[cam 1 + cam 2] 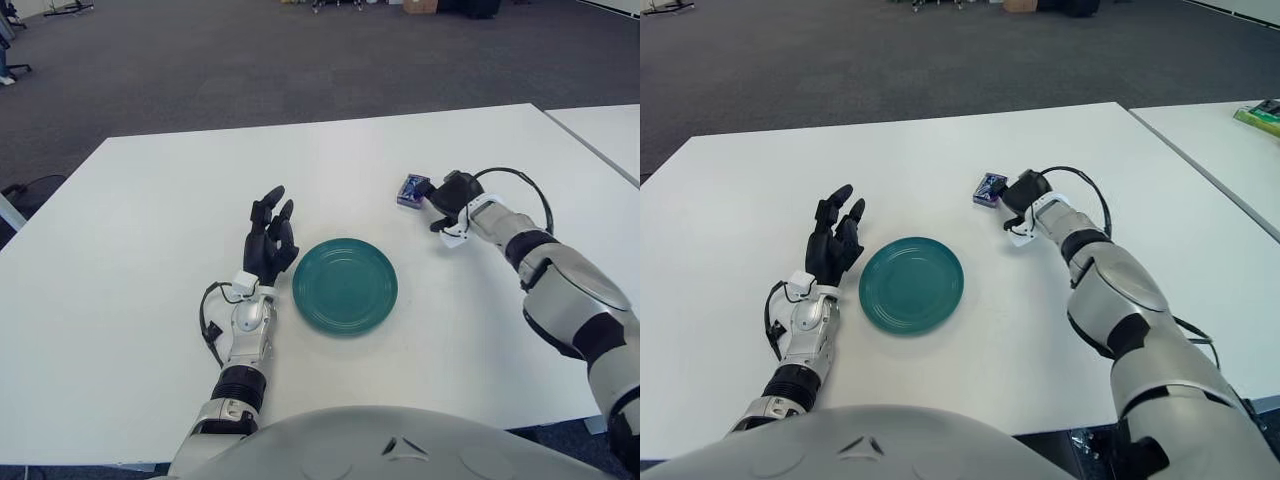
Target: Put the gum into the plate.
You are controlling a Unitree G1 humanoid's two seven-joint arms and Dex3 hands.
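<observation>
Gum [412,190] sits on the table [150,300], up and right of the empty plate [345,285], touching the right hand [447,193]. Whether its fingers have closed on the pack: cannot tell. Judgement: secure a firm pinch before lifting. Left hand [267,238] idle, fingers relaxed, left of plate.

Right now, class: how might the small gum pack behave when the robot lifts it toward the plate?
The gum pack looks small and boxy, so probably light and stiff. Its flat sides suggest it won't roll. Held only at the right hand's fingertips, it might slip or twist before reaching the plate.
</observation>
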